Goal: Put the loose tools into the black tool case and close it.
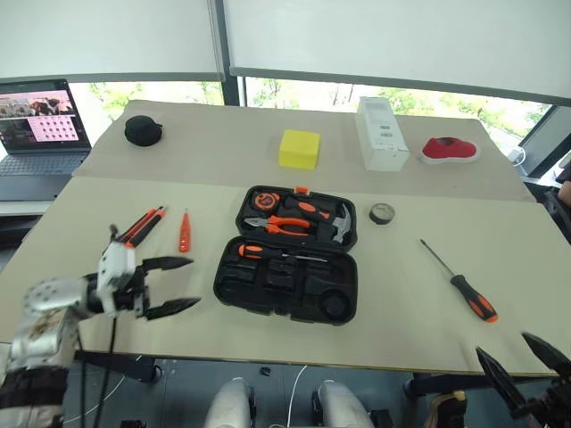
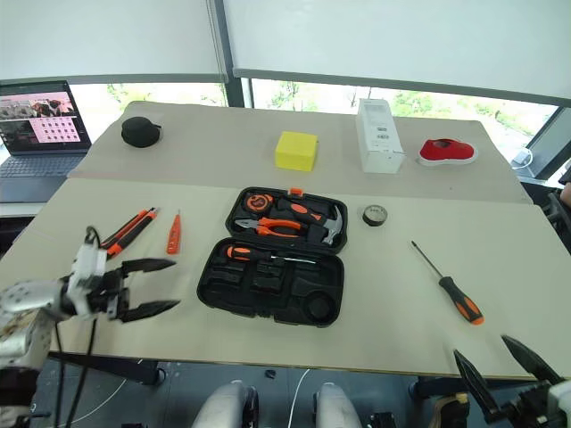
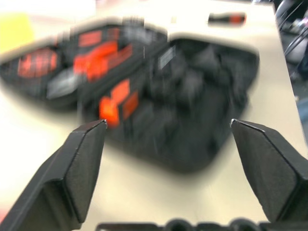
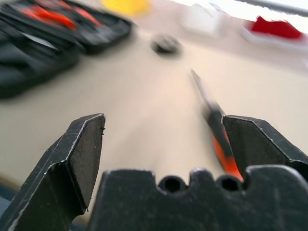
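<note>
At the near edge of the beige table (image 1: 116, 160) the left gripper (image 1: 178, 286) hangs with its fingers spread apart and empty, pointing at the black tool case (image 1: 285, 285). The right gripper (image 1: 526, 357) sits at the near right corner, fingers also apart, holding nothing. The case lies open mid-table, one screwdriver (image 1: 268, 253) in its near half. Left of it lie the utility knife (image 1: 141, 225) and the tester screwdriver (image 1: 184, 232); to its right the long screwdriver (image 1: 460, 281), with the tape roll (image 1: 382, 213) just beyond the case's corner. Farther back stand a yellow block (image 1: 299, 149), a white box (image 1: 382, 134), its label unreadable, and a laptop (image 1: 40, 134) before windows with drawn blinds
</note>
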Controlling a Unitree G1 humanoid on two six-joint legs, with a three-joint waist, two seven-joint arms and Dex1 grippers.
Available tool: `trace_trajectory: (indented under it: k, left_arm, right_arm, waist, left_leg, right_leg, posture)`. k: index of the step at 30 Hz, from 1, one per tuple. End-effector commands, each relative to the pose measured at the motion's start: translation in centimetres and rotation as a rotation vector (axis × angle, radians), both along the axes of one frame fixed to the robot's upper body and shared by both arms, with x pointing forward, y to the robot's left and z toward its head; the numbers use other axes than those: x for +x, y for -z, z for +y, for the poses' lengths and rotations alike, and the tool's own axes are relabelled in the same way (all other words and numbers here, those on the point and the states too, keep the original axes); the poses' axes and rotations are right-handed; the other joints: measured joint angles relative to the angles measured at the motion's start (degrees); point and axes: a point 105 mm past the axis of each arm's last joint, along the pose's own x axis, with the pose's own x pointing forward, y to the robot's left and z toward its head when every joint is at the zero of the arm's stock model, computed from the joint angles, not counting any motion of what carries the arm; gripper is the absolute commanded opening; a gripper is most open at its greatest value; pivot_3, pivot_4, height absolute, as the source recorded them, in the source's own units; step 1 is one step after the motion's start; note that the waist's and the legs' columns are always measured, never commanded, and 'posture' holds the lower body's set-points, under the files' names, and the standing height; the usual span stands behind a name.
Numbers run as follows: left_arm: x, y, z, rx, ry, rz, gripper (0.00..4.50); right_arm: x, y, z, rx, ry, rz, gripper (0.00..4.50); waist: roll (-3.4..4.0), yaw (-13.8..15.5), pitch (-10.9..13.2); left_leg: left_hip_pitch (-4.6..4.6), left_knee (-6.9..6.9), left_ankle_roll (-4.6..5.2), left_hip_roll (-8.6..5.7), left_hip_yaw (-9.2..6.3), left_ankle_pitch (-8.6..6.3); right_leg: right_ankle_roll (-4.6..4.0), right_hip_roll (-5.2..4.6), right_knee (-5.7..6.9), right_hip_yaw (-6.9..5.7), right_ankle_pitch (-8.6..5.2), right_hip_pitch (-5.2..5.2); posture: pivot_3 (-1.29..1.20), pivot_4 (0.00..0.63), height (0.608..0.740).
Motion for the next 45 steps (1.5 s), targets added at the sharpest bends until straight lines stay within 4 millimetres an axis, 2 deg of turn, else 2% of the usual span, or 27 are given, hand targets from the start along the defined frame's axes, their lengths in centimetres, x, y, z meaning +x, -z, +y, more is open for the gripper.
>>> trace_trajectory:
  k: [1, 3, 6, 9, 11, 13, 15, 17, 21, 24, 29, 30, 32, 33, 35, 38, 41, 43, 45]
  left_arm:
    - [-1.2, -1.2, -0.9, -0.051, 0.026, -0.06, 4.45]
    - [-1.7, -1.4, -1.4, -0.083, 0.028, -0.047, 4.45]
    - [-2.2, -2.2, -2.4, -0.161, 0.039, 0.038, 4.45]
    - [-1.8, -3.3, -3.3, -0.207, 0.039, 0.027, 4.45]
    - [-1.4, -4.0, -4.1, -0.232, 0.046, 0.0, 4.45]
    - [-1.3, -4.4, -4.9, -0.253, 0.055, -0.014, 4.45]
    - [-1.2, -4.7, -5.6, -0.264, 0.071, -0.021, 4.45]
    - [-1.1, -4.8, -6.2, -0.262, 0.088, -0.03, 4.45]
    - [-1.0, -4.8, -6.7, -0.242, 0.112, -0.045, 4.45]
    - [-1.2, -4.9, -7.1, -0.232, 0.124, -0.054, 4.5]
    - [-1.6, -5.0, -7.2, -0.238, 0.133, -0.042, 4.5]
    - [-1.6, -5.0, -7.3, -0.24, 0.134, -0.042, 4.5]
    - [-1.5, -5.1, -7.4, -0.246, 0.136, -0.046, 4.5]
    - [-1.4, -5.2, -7.5, -0.25, 0.138, -0.049, 4.5]
    - [-1.1, -5.3, -7.5, -0.259, 0.137, -0.052, 4.5]
    - [-0.5, -5.5, -7.2, -0.27, 0.11, -0.071, 4.5]
    - [0.2, -5.0, -6.0, -0.266, 0.047, -0.102, 4.5]
    - [0.4, -4.2, -5.3, -0.254, 0.012, -0.112, 4.5]
    - [0.2, -3.7, -5.0, -0.251, -0.008, -0.104, 4.5]
  right_arm:
    - [-0.8, -0.1, -1.2, -0.066, 0.024, 0.007, 4.5]
    - [0.1, -0.8, -1.5, -0.079, 0.01, -0.006, 4.5]
    - [2.8, -2.6, -1.8, -0.085, -0.042, -0.034, 4.5]
    - [6.6, -3.7, -2.7, -0.094, -0.07, 0.057, 4.5]
    - [8.9, -3.6, -3.7, -0.112, -0.035, 0.187, 4.5]
    - [10.5, -3.6, -3.7, -0.108, -0.076, 0.278, 4.5]
    - [11.6, -3.4, -3.6, -0.108, -0.129, 0.348, 4.5]
    - [12.4, -2.5, -3.8, -0.123, -0.148, 0.453, 4.5]
    - [13.4, -0.7, -4.9, -0.156, -0.103, 0.609, 4.5]
    - [13.9, 0.0, -6.0, -0.19, -0.035, 0.669, 3.74]
    - [14.2, -0.3, -4.9, -0.13, -0.076, 0.622, 2.15]
    - [14.1, -0.4, -4.8, -0.136, -0.093, 0.612, 1.71]
    - [13.7, -0.6, -5.1, -0.146, -0.087, 0.592, 1.07]
    - [13.7, -1.0, -5.3, -0.156, -0.089, 0.562, 1.02]
    - [14.3, -3.1, -4.3, -0.195, -0.183, 0.406, 1.02]
    - [14.8, -6.8, -1.3, -0.262, -0.371, 0.23, 1.02]
    - [15.2, -9.8, 4.2, -0.17, -0.604, 0.154, 1.02]
    - [15.8, -9.9, 7.6, -0.119, -0.702, 0.206, 1.02]
    - [15.8, -9.0, 11.0, -0.163, -0.829, 0.298, 1.02]
  waist:
    - [0.02, -0.13, 0.0]
    - [0.02, -0.2, 0.0]
    - [0.13, -0.68, 0.0]
    - [0.17, -0.9, 0.0]
    - [0.18, -0.85, 0.01]
    - [0.17, -0.67, 0.02]
    - [0.16, -0.32, 0.02]
    - [0.16, -0.13, 0.02]
    - [0.17, -0.09, 0.02]
    - [0.18, -0.24, 0.02]
    - [0.08, -0.38, 0.03]
    - [0.08, -0.36, 0.03]
    - [0.08, -0.25, 0.03]
    - [0.08, -0.18, 0.03]
    - [0.08, -0.14, 0.03]
    - [0.24, -0.52, 0.05]
    - [0.33, -1.35, 0.01]
    - [0.34, -2.12, 0.02]
    - [0.24, -2.31, 0.06]
  left_leg:
    - [0.0, -0.01, -0.01, 0.0, -0.01, -0.01]
    - [-0.01, -0.08, -0.2, -0.01, -0.04, -0.12]
    - [0.0, -0.11, -0.32, -0.12, 0.03, -0.19]
    - [0.15, -0.11, 0.08, -0.16, 0.16, 0.05]
    - [0.2, -0.11, 0.1, -0.18, 0.21, 0.05]
    - [0.2, -0.12, 0.13, -0.2, 0.22, 0.07]
    - [0.21, -0.12, 0.13, -0.21, 0.22, 0.07]
    - [0.08, -0.15, 0.12, -0.17, 0.25, 0.07]
    - [-0.14, -0.2, 0.14, -0.2, 0.3, 0.05]
    - [-0.2, -0.2, 0.15, -0.23, 0.32, 0.04]
    - [-0.12, -0.19, 0.16, -0.23, 0.32, 0.03]
    - [-0.12, -0.19, 0.17, -0.22, 0.32, 0.03]
    - [-0.13, -0.19, 0.16, -0.23, 0.33, 0.03]
    - [-0.13, -0.19, 0.16, -0.23, 0.34, 0.03]
    - [-0.15, -0.19, 0.16, -0.23, 0.36, 0.03]
    - [-0.14, -0.19, 0.16, -0.24, 0.4, 0.03]
    - [-0.05, -0.19, 0.16, -0.16, 0.34, 0.03]
    - [-0.03, -0.19, 0.16, -0.09, 0.19, 0.03]
    - [-0.01, -0.2, 0.16, -0.07, 0.06, 0.03]
  right_leg:
    - [-0.01, -0.07, 0.0, 0.03, 0.0, 0.0]
    - [-0.01, -0.48, 0.0, 0.03, -0.01, -0.01]
    - [-0.01, -0.64, 0.0, 0.0, 0.0, -0.01]
    - [0.06, -0.39, 0.0, 0.01, 0.02, 0.09]
    - [0.08, -0.35, 0.0, 0.06, 0.03, 0.11]
    - [0.15, -0.25, 0.0, 0.09, 0.08, 0.1]
    - [0.53, 0.01, -0.05, 0.13, 0.26, 0.18]
    - [0.5, 0.19, -0.15, 0.01, 0.26, 0.13]
    - [0.51, 0.19, -0.18, 0.01, 0.26, -0.08]
    - [0.55, 0.17, -0.22, 0.05, 0.27, -0.13]
    - [0.63, 0.16, -0.28, 0.07, 0.32, -0.02]
    - [0.63, 0.16, -0.28, 0.07, 0.32, -0.02]
    - [0.64, 0.16, -0.28, 0.06, 0.32, -0.02]
    - [0.64, 0.16, -0.28, 0.06, 0.32, -0.03]
    - [0.65, 0.16, -0.28, 0.06, 0.32, -0.04]
    - [0.66, 0.17, -0.26, 0.09, 0.32, -0.07]
    - [0.67, 0.28, -0.22, 0.22, 0.33, -0.07]
    - [0.61, 0.36, -0.2, 0.22, 0.36, -0.07]
    - [0.58, 0.38, -0.17, 0.2, 0.37, -0.07]
  posture:
    - [0.0, 0.15, 0.74]
    - [0.0, 0.15, 0.74]
    - [0.0, 0.15, 0.74]
    - [0.0, 0.15, 0.74]
    - [0.0, 0.15, 0.74]
    - [0.0, 0.15, 0.74]
    - [0.0, 0.15, 0.74]
    - [0.0, 0.15, 0.74]
    - [0.0, 0.15, 0.74]
    - [0.0, 0.15, 0.74]
    - [0.0, 0.15, 0.74]
    - [0.0, 0.15, 0.74]
    - [0.0, 0.15, 0.74]
    - [0.0, 0.15, 0.74]
    - [0.0, 0.15, 0.74]
    - [0.0, 0.15, 0.74]
    - [0.0, 0.15, 0.74]
    - [0.0, 0.15, 0.74]
    - [0.0, 0.15, 0.74]
